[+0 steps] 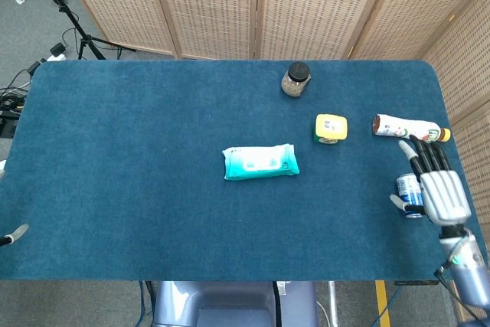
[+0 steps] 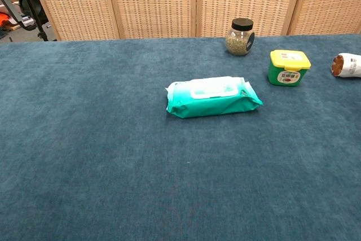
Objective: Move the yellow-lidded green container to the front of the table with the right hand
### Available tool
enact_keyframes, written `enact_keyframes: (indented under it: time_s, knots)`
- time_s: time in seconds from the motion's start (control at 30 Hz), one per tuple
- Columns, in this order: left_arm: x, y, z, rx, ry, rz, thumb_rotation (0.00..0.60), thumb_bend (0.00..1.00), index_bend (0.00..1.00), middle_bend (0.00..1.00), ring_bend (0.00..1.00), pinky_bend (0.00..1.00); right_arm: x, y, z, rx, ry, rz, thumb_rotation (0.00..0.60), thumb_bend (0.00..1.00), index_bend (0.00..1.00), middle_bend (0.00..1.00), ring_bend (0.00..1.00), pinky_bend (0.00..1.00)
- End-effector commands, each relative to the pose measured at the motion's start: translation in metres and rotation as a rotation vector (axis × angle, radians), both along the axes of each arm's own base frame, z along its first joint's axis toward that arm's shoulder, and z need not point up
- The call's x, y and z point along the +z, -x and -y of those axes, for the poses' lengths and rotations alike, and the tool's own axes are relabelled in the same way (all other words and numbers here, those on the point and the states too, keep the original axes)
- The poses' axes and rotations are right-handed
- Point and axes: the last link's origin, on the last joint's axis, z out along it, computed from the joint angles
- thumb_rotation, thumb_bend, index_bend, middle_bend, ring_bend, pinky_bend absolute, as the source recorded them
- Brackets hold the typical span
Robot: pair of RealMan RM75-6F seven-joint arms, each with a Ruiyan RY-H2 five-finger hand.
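The yellow-lidded green container (image 1: 331, 128) (image 2: 289, 67) stands upright on the blue table, right of centre and toward the back. My right hand (image 1: 436, 187) hovers near the table's right edge with its fingers spread and nothing in it. It is well to the right of and nearer than the container, partly over a blue can (image 1: 407, 191). Only a small grey tip of my left hand (image 1: 12, 235) shows at the far left front edge. Neither hand appears in the chest view.
A teal wipes pack (image 1: 260, 161) (image 2: 211, 96) lies mid-table. A dark-lidded glass jar (image 1: 295, 80) (image 2: 241, 36) stands behind the container. A white bottle (image 1: 406, 128) (image 2: 348, 64) lies on its side to the container's right, just beyond my right fingertips.
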Motion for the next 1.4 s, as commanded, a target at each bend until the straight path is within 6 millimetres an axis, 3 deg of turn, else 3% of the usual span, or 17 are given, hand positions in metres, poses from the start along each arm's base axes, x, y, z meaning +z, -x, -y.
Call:
enact_keyframes:
  time_s: [0.03, 0.13, 0.37, 0.53, 1.1, 1.2, 1.3, 1.4]
  knots:
    - [-0.002, 0.001, -0.005, 0.016, 0.002, -0.005, 0.6, 0.0, 0.0, 0.0, 0.0, 0.0, -0.006, -0.024, 0.069, 0.017, -0.058, -0.048, 0.6, 0.0, 0.0, 0.0, 0.0, 0.0]
    - [-0.004, 0.002, -0.009, 0.033, 0.002, -0.012, 0.6, 0.0, 0.0, 0.0, 0.0, 0.0, -0.019, -0.039, 0.104, -0.006, -0.12, -0.073, 0.6, 0.0, 0.0, 0.0, 0.0, 0.0]
    - [-0.006, 0.006, -0.016, 0.071, 0.002, -0.022, 0.6, 0.0, 0.0, 0.0, 0.0, 0.0, -0.054, -0.057, 0.152, -0.076, -0.232, -0.1, 0.6, 0.0, 0.0, 0.0, 0.0, 0.0]
    - [-0.007, 0.009, -0.021, 0.096, 0.004, -0.028, 0.6, 0.0, 0.0, 0.0, 0.0, 0.0, -0.077, -0.06, 0.175, -0.127, -0.277, -0.132, 0.6, 0.0, 0.0, 0.0, 0.0, 0.0]
    - [-0.013, 0.014, -0.035, 0.137, 0.017, -0.038, 0.6, 0.0, 0.0, 0.0, 0.0, 0.0, -0.121, -0.072, 0.204, -0.18, -0.343, -0.133, 0.6, 0.0, 0.0, 0.02, 0.0, 0.0]
    - [-0.013, 0.014, -0.037, 0.126, 0.007, -0.039, 0.6, 0.0, 0.0, 0.0, 0.0, 0.0, -0.126, -0.073, 0.207, -0.166, -0.327, -0.155, 0.6, 0.0, 0.05, 0.14, 0.06, 0.06]
    - [-0.013, 0.014, -0.037, 0.12, -0.004, -0.036, 0.6, 0.0, 0.0, 0.0, 0.0, 0.0, -0.13, -0.075, 0.211, -0.137, -0.283, -0.17, 0.6, 0.0, 0.2, 0.33, 0.21, 0.17]
    - [-0.013, 0.014, -0.037, 0.122, -0.004, -0.037, 0.6, 0.0, 0.0, 0.0, 0.0, 0.0, -0.131, -0.075, 0.212, -0.116, -0.255, -0.186, 0.6, 0.09, 0.37, 0.48, 0.32, 0.22]
